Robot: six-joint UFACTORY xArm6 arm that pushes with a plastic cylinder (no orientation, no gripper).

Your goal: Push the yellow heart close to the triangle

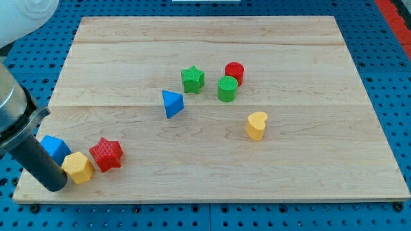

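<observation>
The yellow heart (256, 125) lies right of the board's middle. The blue triangle (171, 103) lies left of it, near the middle, with a wide gap between them. My tip (56, 187) is at the view's bottom left, touching or nearly touching the left side of a yellow hexagon (78, 168). The tip is far from both the heart and the triangle.
A red star (106, 154) lies right of the yellow hexagon and a blue block (55, 147) above-left of it. A green star (192, 79), a green cylinder (227, 88) and a red cylinder (234, 71) cluster above the heart. The wooden board (321, 173) rests on blue pegboard.
</observation>
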